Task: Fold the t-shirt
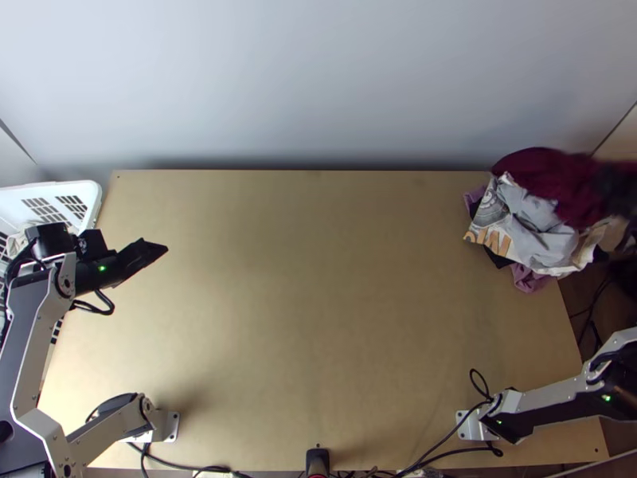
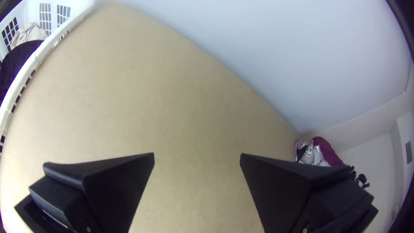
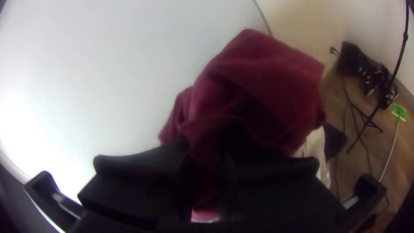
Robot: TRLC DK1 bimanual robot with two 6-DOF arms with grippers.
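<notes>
At the table's far right, the right gripper holds bunched maroon cloth above a heap of clothes. In the right wrist view, the maroon cloth bulges up between the fingers of the right gripper, pinched in folds; whether it is a t-shirt I cannot tell. Over the table's left side is the left gripper. Seen from its wrist, the left gripper stands open above bare wood, far from the cloth.
A heap of grey, white, black and mauve clothes lies over the table's right edge. A white basket with cloth inside stands at the left edge. Cables run along the near edge. A wall rises behind the table.
</notes>
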